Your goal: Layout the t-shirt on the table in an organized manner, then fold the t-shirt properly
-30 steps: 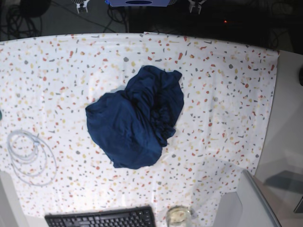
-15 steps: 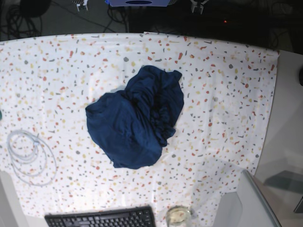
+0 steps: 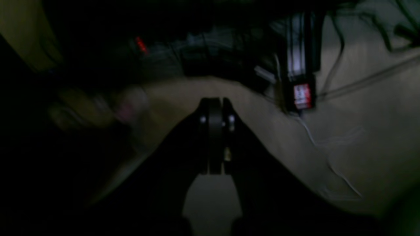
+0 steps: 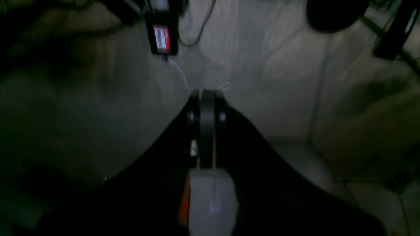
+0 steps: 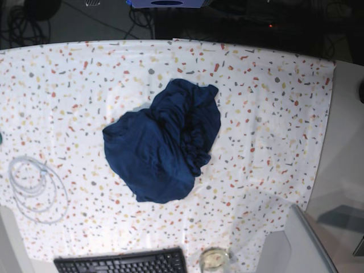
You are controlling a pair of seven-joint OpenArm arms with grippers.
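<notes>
Coiled white cable (image 5: 35,185) at nine o'clock of the table (image 5: 273,114), well apart from the cloth and unmoved. Near the middle, the t-shirt (image 5: 162,145) in a crumpled navy heap, bunched folds running toward one o'clock, smoother lobe toward seven; same outline as a second ago, so nothing laid out yet and the task judged to be at its very start. Black keyboard (image 5: 122,263) and a glass jar (image 5: 214,259) at six o'clock on the near edge, both as before. The one change: small white arm parts seen at eleven and one o'clock above the far edge a second ago, now all but gone from the base view, suggesting the arms are shifting while clear of the table. Right end effector (image 4: 206,98) closed, jaws pressed together on nothing, over dim floor and cables. Left end effector (image 3: 215,105) likewise closed and empty, over a dark cluttered floor. First reach toward the cloth still to come.
</notes>
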